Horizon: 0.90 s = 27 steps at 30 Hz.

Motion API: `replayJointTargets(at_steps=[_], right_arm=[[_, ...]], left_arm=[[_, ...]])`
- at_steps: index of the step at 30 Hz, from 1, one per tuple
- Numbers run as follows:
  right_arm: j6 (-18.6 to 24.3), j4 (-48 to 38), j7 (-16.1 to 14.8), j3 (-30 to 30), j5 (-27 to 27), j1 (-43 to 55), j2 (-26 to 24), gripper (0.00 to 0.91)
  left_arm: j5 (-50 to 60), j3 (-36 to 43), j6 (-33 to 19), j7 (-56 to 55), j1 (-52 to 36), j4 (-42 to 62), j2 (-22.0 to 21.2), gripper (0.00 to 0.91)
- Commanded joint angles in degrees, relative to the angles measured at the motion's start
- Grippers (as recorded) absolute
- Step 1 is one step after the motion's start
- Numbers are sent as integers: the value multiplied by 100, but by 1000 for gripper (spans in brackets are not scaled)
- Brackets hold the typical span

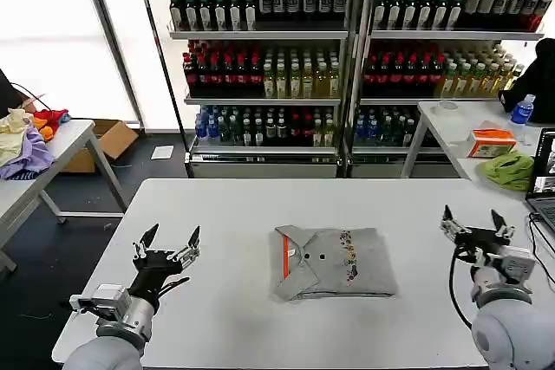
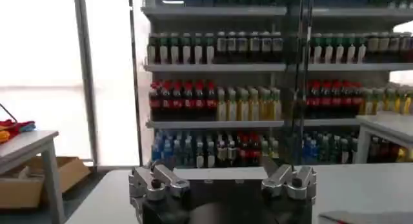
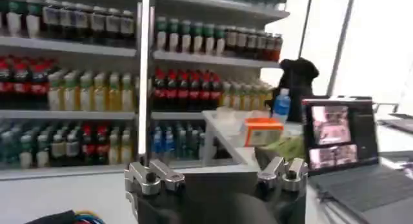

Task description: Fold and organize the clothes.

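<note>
Head view: a folded light grey shirt with an orange stripe, buttons and a small multicoloured print lies flat near the middle of the white counter [image 1: 260,205]. The left end effector [image 1: 167,243] is raised above the counter's left portion, fingers spread open and holding nothing, well apart from the shirt. The right end effector [image 1: 475,224] stands over the counter's right edge, likewise open and empty, well apart from the shirt on the opposite side. The shirt thus lies between the two end effectors, touched by neither. Left wrist view: the left end effector [image 2: 222,180] shows both fingers parted with nothing between them; beyond it stand shelves of bottled drinks [image 2: 258,102]. Right wrist view: the right end effector [image 3: 216,177] is open and empty, and a laptop [image 3: 339,138] stands on a side counter near it.
</note>
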Motion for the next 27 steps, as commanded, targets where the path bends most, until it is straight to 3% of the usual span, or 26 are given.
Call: replayJointTargets(at_steps=[1,4,27], right_arm=[[65,394,-18,945,-286,-669,128,907],[51,400,-9,962,-282,-678,161,907],[-11,256,-34,809,-300,-542,139,907]], left_arm=[[100,-60,-203,-43,-103,88,-22,907],[302,-85,38,214,-127,127,0,907],[271,33,102,322,-390,323,107,907]])
